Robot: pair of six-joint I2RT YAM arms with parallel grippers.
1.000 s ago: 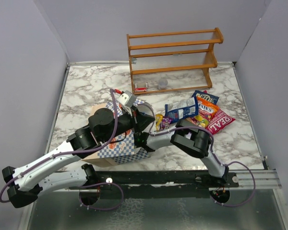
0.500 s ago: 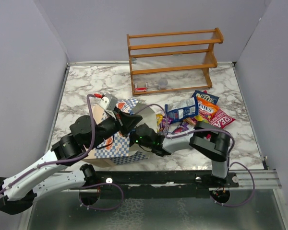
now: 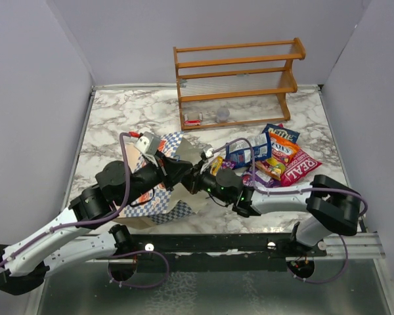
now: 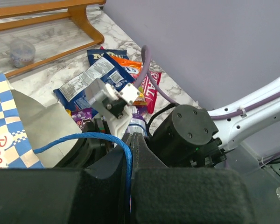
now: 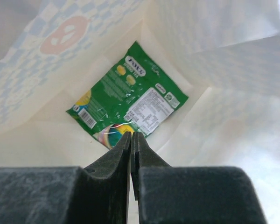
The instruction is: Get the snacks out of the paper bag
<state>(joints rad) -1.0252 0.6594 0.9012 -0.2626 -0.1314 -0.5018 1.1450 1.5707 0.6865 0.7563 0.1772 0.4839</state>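
1. Your left gripper is clamped shut on the blue cord handle, holding the paper bag open.
2. Your right gripper is inside the bag. Its jaws are nearly closed, well above the green packet, which lies flat on the bag's floor, and they are not pinching it.
3. Expect light, crinkly, slippery foil. Hold the flat sealed edge and lift gently.
4. Farther out, the other snacks lie heaped on the marble table.

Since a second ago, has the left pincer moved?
Yes. Seen from above, the left pincer, shut on the blue cord handle of the paper bag, has shifted left, closer to the wooden rack's left post.
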